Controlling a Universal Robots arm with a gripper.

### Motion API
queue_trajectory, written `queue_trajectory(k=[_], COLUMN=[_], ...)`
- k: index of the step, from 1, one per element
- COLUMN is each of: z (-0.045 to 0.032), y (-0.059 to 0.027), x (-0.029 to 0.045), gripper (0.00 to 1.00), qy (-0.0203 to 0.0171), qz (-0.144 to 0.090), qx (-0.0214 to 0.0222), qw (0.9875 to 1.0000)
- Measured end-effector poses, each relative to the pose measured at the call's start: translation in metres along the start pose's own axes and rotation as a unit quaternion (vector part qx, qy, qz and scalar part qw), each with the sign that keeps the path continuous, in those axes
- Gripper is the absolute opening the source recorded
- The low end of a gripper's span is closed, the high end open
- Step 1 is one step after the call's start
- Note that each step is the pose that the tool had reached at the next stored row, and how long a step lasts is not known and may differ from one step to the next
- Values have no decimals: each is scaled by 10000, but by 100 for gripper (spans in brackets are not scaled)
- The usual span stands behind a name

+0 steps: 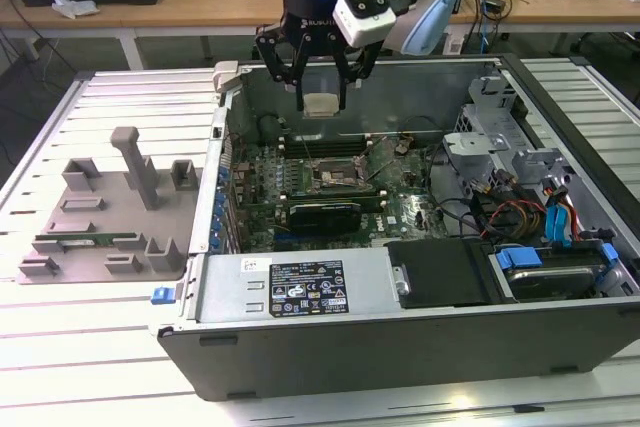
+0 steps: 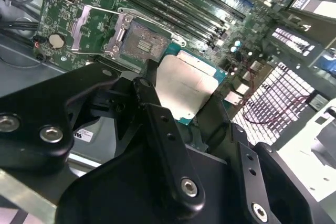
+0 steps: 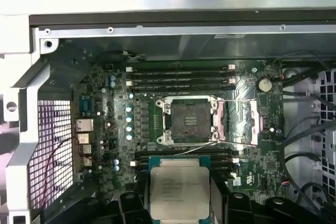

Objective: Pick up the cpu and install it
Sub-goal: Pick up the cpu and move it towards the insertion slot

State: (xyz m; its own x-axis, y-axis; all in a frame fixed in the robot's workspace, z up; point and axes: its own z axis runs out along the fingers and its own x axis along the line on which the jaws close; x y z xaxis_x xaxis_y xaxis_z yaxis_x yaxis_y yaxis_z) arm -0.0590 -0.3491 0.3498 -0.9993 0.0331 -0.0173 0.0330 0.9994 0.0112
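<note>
Left of the open CPU socket (image 1: 338,173), outside the computer case (image 1: 400,347), lies a grey fixture tray (image 1: 100,217). Above the socket, the gripper (image 1: 320,104) has its jaws clamped on the cpu (image 3: 179,192), its sides hidden by black fingers (image 2: 163,135) in both wrist views: silvery plate, thin teal rim.
</note>
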Motion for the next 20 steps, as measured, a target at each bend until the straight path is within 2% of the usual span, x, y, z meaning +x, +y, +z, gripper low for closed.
queue_trajectory(k=[2, 5, 9, 13, 20], z=[47, 164, 268, 375, 564], y=[38, 139, 189, 225, 248], x=[-8, -32, -81, -118, -135], gripper=[55, 55, 55, 55, 55], qy=[0, 1, 4, 4, 5], qz=[0, -1, 0, 0, -72], qx=[-1, 0, 0, 0, -2], qw=[10000, 10000, 10000, 10000, 10000])
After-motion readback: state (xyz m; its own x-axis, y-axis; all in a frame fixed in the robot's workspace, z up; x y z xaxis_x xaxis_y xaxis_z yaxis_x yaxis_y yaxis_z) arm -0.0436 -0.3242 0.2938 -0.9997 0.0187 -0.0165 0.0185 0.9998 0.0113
